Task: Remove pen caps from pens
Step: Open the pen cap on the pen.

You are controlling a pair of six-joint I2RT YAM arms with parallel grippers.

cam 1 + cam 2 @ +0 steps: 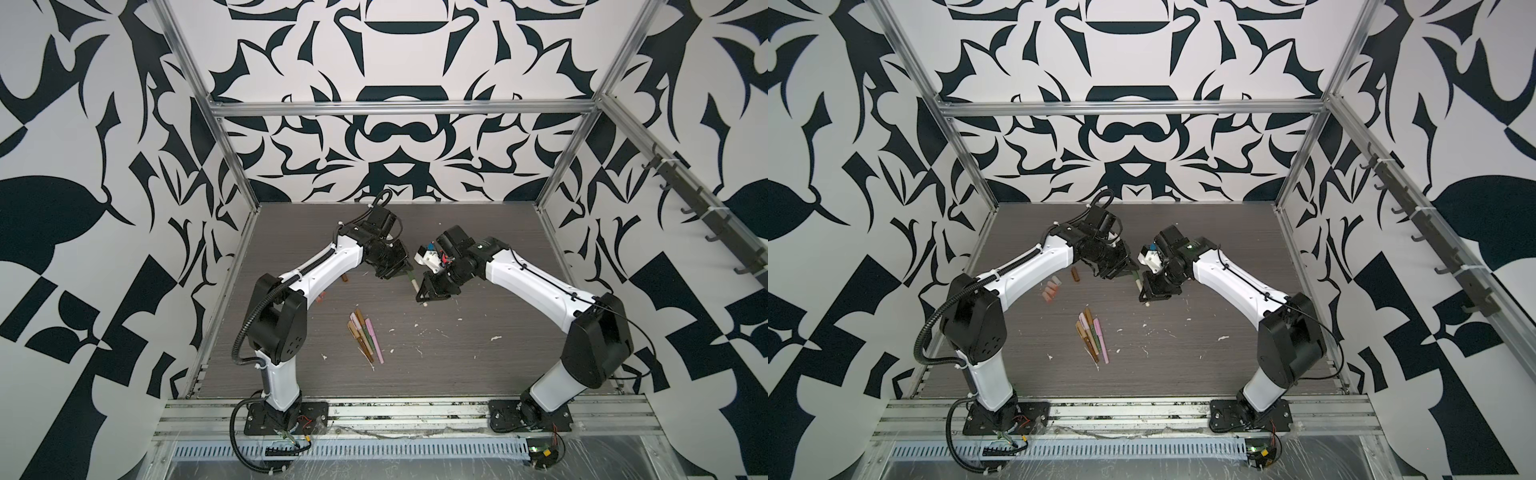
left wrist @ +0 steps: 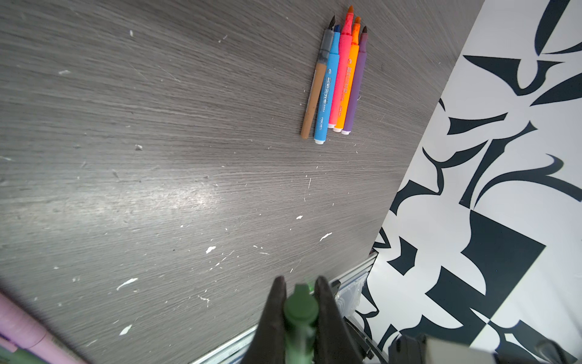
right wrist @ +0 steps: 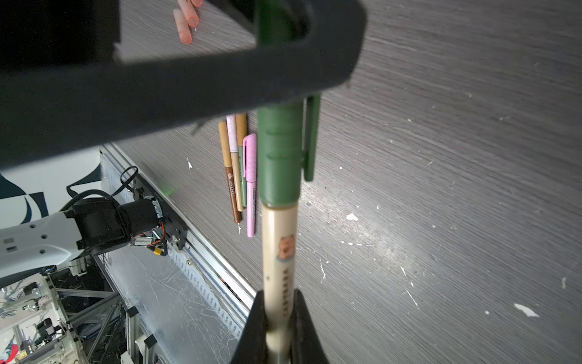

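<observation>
One pen with a cream barrel [image 3: 280, 252] and a green cap [image 3: 278, 157] hangs above the table between both arms. My left gripper [image 2: 300, 283] is shut on the green cap [image 2: 300, 309]. My right gripper [image 3: 280, 296] is shut on the cream barrel. In both top views the two grippers [image 1: 401, 274] [image 1: 424, 291] meet at mid-table with the pen [image 1: 1136, 280] bridging them. Several capped pens [image 1: 365, 336] lie bunched nearer the front. Loose salmon pen caps [image 1: 1050, 289] and a brown one [image 1: 1075, 274] lie beside the left arm.
Several uncapped pens [image 2: 340, 78] in brown, blue, pink, orange and purple lie side by side near the patterned side wall [image 2: 504, 189]. White paint flecks [image 1: 494, 337] dot the grey wood-grain table [image 1: 457, 365]. An aluminium rail [image 1: 374, 409] runs along the front edge.
</observation>
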